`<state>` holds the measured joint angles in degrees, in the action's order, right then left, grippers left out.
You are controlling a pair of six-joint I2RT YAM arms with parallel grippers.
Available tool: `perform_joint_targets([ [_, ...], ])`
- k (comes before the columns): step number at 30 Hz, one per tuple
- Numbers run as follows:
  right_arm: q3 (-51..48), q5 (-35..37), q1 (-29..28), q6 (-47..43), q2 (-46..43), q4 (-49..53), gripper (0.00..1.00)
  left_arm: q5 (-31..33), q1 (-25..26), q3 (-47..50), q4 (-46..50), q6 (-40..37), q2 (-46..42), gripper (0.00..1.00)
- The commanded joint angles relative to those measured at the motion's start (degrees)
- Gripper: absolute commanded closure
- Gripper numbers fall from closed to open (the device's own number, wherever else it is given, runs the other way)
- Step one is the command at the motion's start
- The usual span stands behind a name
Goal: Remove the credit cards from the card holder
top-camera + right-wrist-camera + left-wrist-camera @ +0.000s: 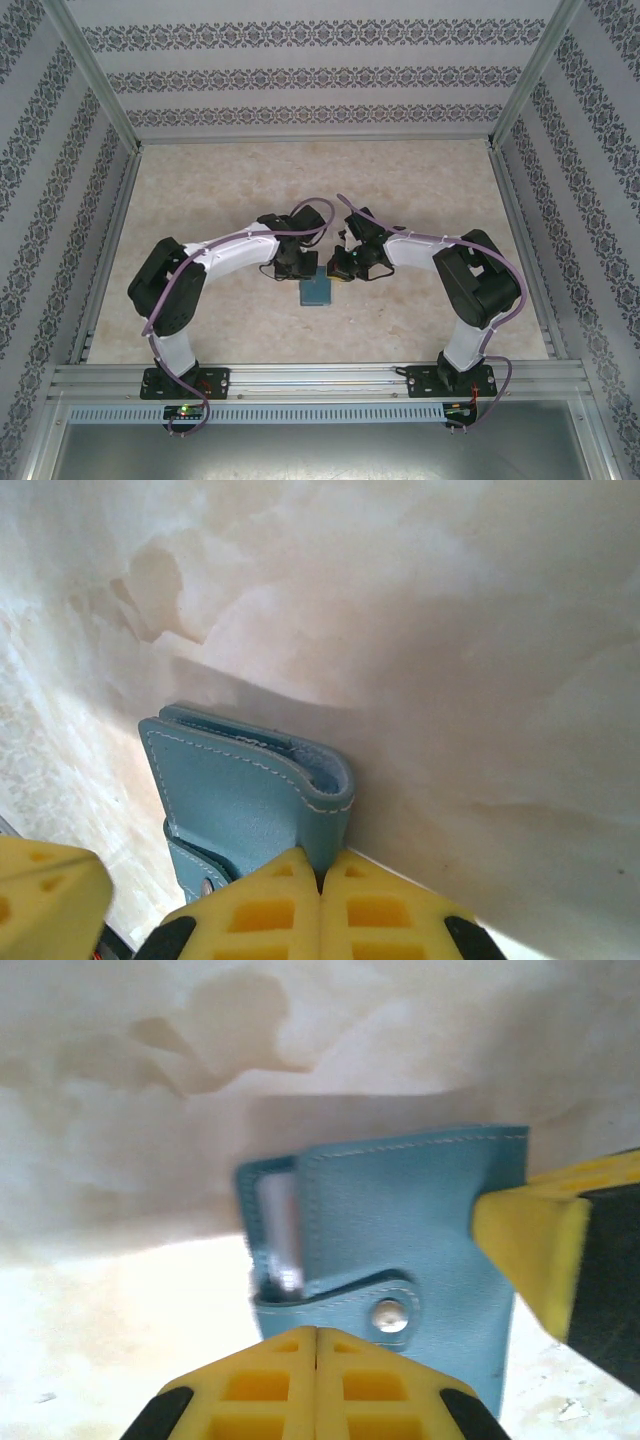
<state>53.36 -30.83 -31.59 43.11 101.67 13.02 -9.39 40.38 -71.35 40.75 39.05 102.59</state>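
The teal card holder (315, 291) lies folded shut on the table between my two grippers. In the left wrist view the card holder (400, 1220) has its snap tab (390, 1312) fastened. A pale credit card edge (278, 1235) shows in its open left side; the dark card is hidden. My left gripper (317, 1330) is shut, its tips hovering empty above the card holder near the snap tab. My right gripper (320, 865) is shut on the folded spine of the card holder (235, 790). From above, the left gripper (298, 268) and right gripper (342, 268) meet over the holder.
The marbled beige tabletop (220, 190) is fenced by aluminium rails (310, 378) at the front and sides, with patterned walls (310, 70) behind. Both arms arch inward, their elbows near the side edges.
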Motion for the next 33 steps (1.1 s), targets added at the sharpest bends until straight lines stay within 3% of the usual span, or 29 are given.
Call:
perform_joint_targets([
  [1,0.9,3.7,0.6,-2.9,-0.6,7.4,1.00,1.5,-1.1,1.5,1.8,0.3,-2.3,0.95],
  [5,2.3,5.2,0.6,-4.4,-0.7,10.1,1.00,-1.7,-1.8,3.3,-0.8,0.9,-3.0,0.94],
  [10,2.2,3.4,0.5,-4.0,-0.3,8.8,1.00,-10.4,-1.5,3.6,-7.1,-0.8,-2.6,0.81],
  [18,0.8,0.9,0.7,-1.9,0.6,5.7,1.00,-9.4,0.7,0.8,-4.1,-3.2,0.8,0.66],
  [33,-1.4,-2.9,2.3,-0.2,2.4,1.6,1.00,-6.1,2.9,-2.3,-1.7,-3.8,7.9,0.57],
])
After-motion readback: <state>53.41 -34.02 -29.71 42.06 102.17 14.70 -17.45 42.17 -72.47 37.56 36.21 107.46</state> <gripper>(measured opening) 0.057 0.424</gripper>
